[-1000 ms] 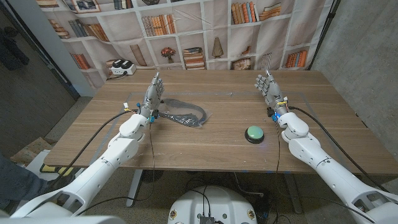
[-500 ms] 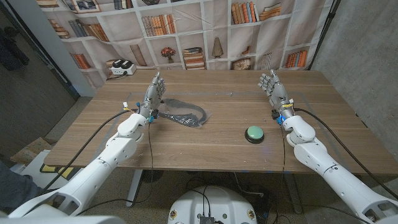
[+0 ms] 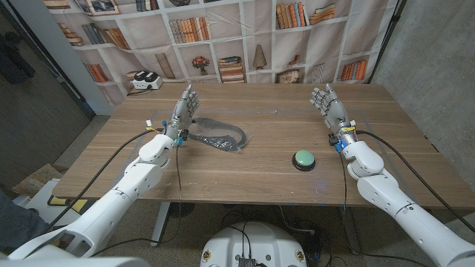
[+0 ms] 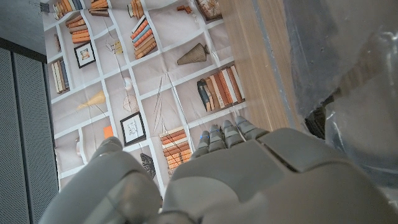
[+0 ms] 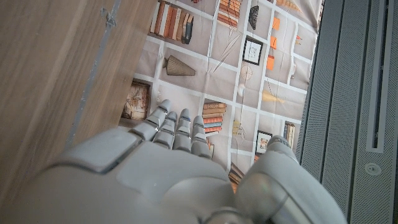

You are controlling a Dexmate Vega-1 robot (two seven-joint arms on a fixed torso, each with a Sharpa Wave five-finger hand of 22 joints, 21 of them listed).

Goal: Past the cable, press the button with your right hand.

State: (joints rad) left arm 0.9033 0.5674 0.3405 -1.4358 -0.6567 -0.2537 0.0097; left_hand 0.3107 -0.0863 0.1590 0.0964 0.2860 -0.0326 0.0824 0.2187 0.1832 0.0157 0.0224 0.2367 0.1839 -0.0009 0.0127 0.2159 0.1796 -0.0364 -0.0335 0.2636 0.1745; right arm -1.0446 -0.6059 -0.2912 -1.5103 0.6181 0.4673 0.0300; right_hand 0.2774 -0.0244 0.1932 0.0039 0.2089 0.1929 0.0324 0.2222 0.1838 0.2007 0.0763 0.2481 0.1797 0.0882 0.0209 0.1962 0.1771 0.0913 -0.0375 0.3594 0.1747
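Head overhead — wrist cameras toward bookshelf backdrop (image 4: 155,93)

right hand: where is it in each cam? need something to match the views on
Head view: right hand at upper right, fingers up, holding nothing, beyond and to the right of the green button.
Right wrist view: its own back across the lower part, fingers toward the bookshelf backdrop.
Left wrist view: the hand there is the left hand.
Shared landmark: the bookshelf backdrop.
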